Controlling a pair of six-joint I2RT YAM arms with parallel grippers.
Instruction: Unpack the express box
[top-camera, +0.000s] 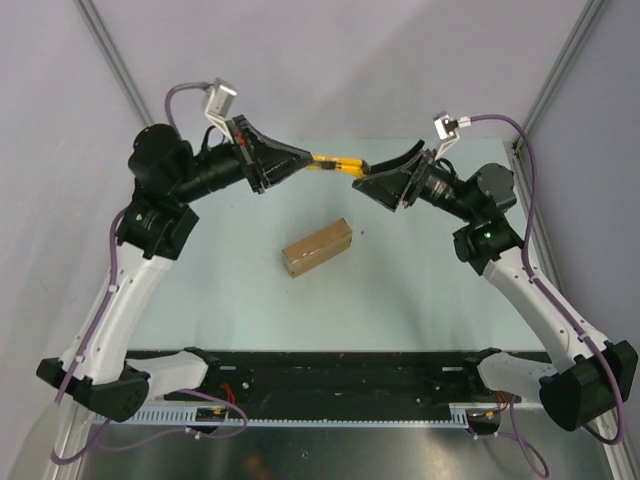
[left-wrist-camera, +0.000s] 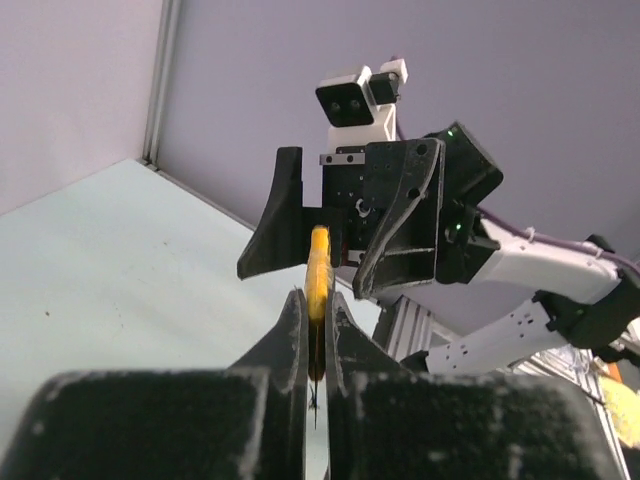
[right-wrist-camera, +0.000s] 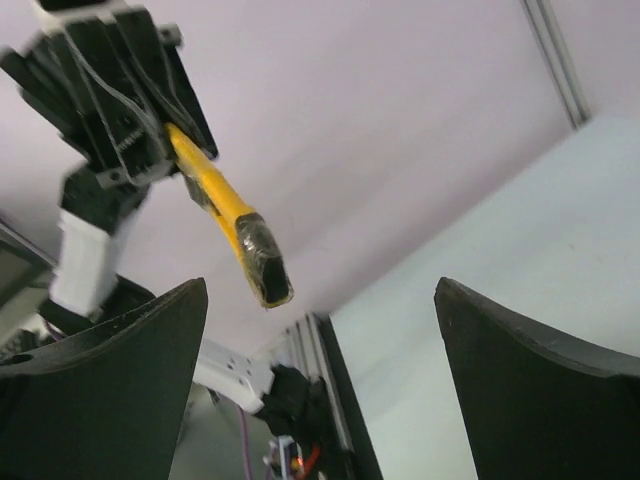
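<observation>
Nearest the lens in the left wrist view: your left fingers (left-wrist-camera: 285, 350), closed flat on the utility knife (left-wrist-camera: 318, 265), its yellow body edge-up between them and its far end pointing at the other arm. Right fingers (right-wrist-camera: 120, 380) stand wide open, gripping nothing. The knife's dark-wrapped end hangs between them and touches neither in the right wrist view. Both pairs sit in the air toward 12 o'clock over the desk (top-camera: 420, 290).

Express box (top-camera: 317, 247): flat at mid-desk, at 6 o'clock from the knife, well apart from both arms, long axis running 8 to 2 o'clock. Looks closed from above; flap seam and any tape too small to tell.

Handling, judged: plain brown cardboard, likely light. Edges stiff, but the broad top face would dent under a hard pinch. Expect it to slide on the smooth desk when pushed, so pin one short end. Take hold across the narrow width, on the long side walls.

Writing: none legible on box or knife; no label or brand visible.
</observation>
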